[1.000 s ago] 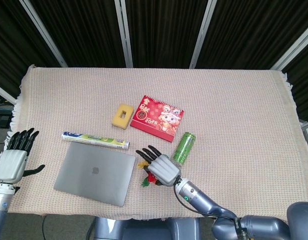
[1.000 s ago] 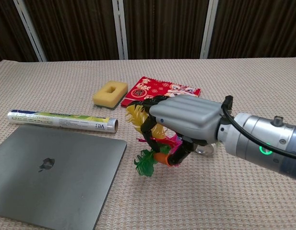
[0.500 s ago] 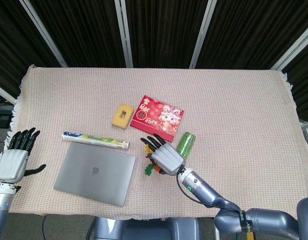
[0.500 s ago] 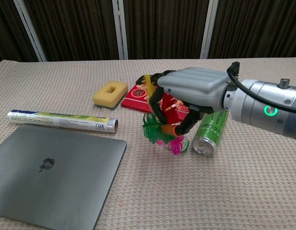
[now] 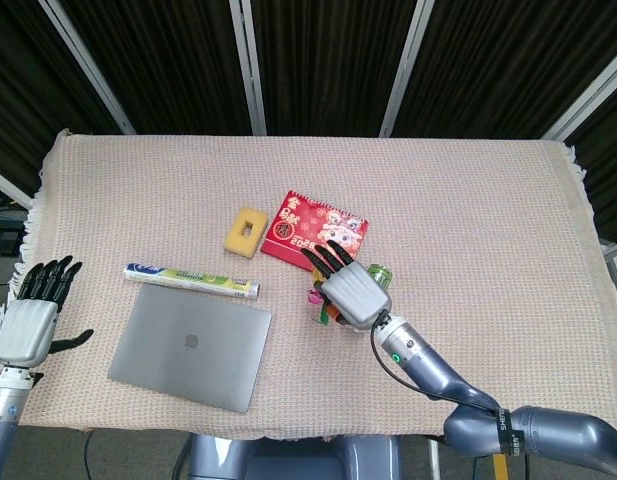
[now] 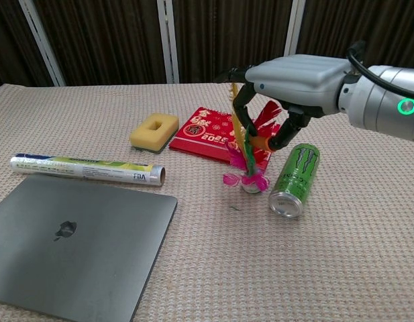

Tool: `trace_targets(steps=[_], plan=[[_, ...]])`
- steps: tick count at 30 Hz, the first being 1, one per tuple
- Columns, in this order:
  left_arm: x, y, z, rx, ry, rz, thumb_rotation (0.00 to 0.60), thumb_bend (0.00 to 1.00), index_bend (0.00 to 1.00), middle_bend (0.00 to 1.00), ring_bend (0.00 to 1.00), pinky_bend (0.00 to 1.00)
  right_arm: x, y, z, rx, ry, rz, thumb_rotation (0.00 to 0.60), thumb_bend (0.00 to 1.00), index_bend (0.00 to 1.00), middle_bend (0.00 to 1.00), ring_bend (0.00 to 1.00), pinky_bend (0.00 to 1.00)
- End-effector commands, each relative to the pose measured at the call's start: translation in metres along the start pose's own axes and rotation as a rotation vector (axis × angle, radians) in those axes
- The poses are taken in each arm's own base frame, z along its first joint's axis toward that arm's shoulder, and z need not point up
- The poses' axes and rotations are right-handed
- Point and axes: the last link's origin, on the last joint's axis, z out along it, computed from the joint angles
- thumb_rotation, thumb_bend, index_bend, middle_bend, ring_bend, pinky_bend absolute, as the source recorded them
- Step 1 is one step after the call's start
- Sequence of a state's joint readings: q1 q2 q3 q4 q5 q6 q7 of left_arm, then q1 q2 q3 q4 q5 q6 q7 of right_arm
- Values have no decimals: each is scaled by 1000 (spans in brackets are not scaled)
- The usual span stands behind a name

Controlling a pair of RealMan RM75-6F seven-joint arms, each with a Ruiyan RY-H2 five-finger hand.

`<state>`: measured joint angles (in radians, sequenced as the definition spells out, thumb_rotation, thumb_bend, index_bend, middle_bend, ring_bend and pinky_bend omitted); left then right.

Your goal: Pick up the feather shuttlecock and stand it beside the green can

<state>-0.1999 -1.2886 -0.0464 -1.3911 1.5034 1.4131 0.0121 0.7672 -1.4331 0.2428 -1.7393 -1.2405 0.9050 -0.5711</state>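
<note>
The feather shuttlecock (image 6: 247, 176) stands upright with its base on the cloth, its pink, green and yellow feathers pointing up. My right hand (image 6: 294, 77) hovers over it and pinches the upper feathers between its fingers. The green can (image 6: 295, 176) lies on its side just right of the shuttlecock, a small gap between them. In the head view my right hand (image 5: 353, 295) covers most of the can (image 5: 381, 272), and only some of the shuttlecock (image 5: 321, 303) peeks out on its left. My left hand (image 5: 33, 318) hangs at the table's left edge, fingers spread, holding nothing.
A grey laptop (image 6: 72, 245) lies closed at the front left, with a foil roll (image 6: 86, 168) behind it. A yellow sponge (image 6: 154, 131) and a red calendar (image 6: 210, 127) lie behind the shuttlecock. Dark curtains back the table.
My right hand has lifted the shuttlecock, carried it right and away from me, and turned it upright next to the can. The left hand has stayed put.
</note>
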Motion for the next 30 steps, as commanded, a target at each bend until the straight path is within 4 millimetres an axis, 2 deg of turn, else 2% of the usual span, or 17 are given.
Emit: trace_targets(steps=[1, 6, 12, 14, 19, 23, 26, 30], plan=[[0, 2, -1, -7, -2, -1, 600, 52, 0, 0, 0, 0, 0, 5, -2, -10, -8, -14, 600, 413, 362, 0, 0, 0], [2, 3, -2, -13, 5, -7, 600, 53, 0, 0, 0, 0, 8, 15, -7, -41, -6, -28, 600, 411, 282, 0, 0, 0], [2, 3, -2, -18, 4, -12, 600, 52, 0, 0, 0, 0, 28, 27, -17, -83, 37, -51, 600, 398, 56, 0, 0, 0], [3, 4, -3, -21, 5, -15, 600, 52, 0, 0, 0, 0, 37, 31, -23, -97, 52, -53, 600, 387, 14, 0, 0, 0], [5, 5, -5, -31, 13, -21, 600, 53, 0, 0, 0, 0, 62, 43, -45, -158, 83, -39, 600, 343, 0, 0, 0, 0], [6, 6, -6, -37, 24, -21, 600, 53, 0, 0, 0, 0, 72, 56, -71, -243, 45, -31, 600, 201, 0, 0, 0, 0], [6, 7, -6, -40, 23, -25, 600, 53, 0, 0, 0, 0, 75, 72, -90, -329, 30, -46, 600, 125, 0, 0, 0, 0], [8, 9, -7, -54, 37, -36, 600, 52, 0, 0, 0, 0, 67, 112, -130, -493, 56, -1, 600, 86, 0, 0, 0, 0]])
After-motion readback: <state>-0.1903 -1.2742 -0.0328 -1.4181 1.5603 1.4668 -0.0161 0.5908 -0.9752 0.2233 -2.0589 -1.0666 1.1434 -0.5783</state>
